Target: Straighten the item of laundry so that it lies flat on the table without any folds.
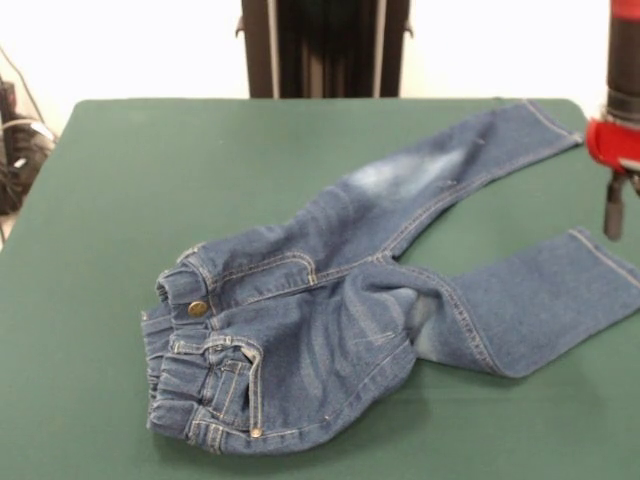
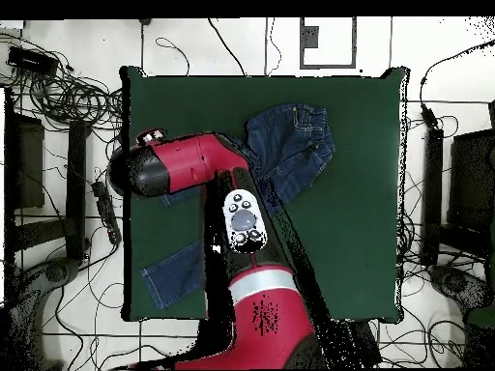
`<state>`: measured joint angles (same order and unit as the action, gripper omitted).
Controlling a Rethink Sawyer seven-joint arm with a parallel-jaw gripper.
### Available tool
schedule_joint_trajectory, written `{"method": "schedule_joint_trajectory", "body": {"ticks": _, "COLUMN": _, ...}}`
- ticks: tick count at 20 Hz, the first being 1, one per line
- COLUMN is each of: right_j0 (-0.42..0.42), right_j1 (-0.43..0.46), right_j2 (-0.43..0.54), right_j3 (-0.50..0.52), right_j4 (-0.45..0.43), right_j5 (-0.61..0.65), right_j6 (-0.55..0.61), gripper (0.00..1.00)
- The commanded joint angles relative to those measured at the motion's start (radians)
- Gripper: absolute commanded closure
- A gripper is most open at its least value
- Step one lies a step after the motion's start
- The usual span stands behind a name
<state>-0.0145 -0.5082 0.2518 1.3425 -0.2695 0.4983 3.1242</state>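
The small dark blue denim jeans (image 1: 330,300) lie on the green table (image 1: 130,170). The elastic waistband with the brass button (image 1: 198,309) is bunched and folded over at the near left. One leg with a faded pale patch runs to the far right corner. The other leg runs to the right edge and has creases at the crotch. My gripper (image 1: 618,195) hangs at the right edge of the front view, above the table between the two leg ends and partly cut off. In the overhead view my red arm (image 2: 193,164) covers the middle of the jeans (image 2: 295,145).
The robot's dark pedestal (image 1: 325,45) stands behind the table's far edge. Cables and equipment (image 1: 15,150) sit off the table's left side. In the overhead view, cables (image 2: 58,92) lie on the floor around the table (image 2: 367,193).
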Motion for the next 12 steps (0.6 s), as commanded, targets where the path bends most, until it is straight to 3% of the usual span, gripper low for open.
{"method": "schedule_joint_trajectory", "body": {"ticks": 1, "right_j0": 0.049, "right_j1": 0.121, "right_j2": -0.006, "right_j3": -0.113, "right_j4": -0.004, "right_j5": 0.082, "right_j6": -0.04, "gripper": 0.0}}
{"method": "schedule_joint_trajectory", "body": {"ticks": 12, "right_j0": 0.04, "right_j1": 0.145, "right_j2": -0.009, "right_j3": -0.121, "right_j4": -0.011, "right_j5": 0.095, "right_j6": -0.077, "gripper": 0.0}}
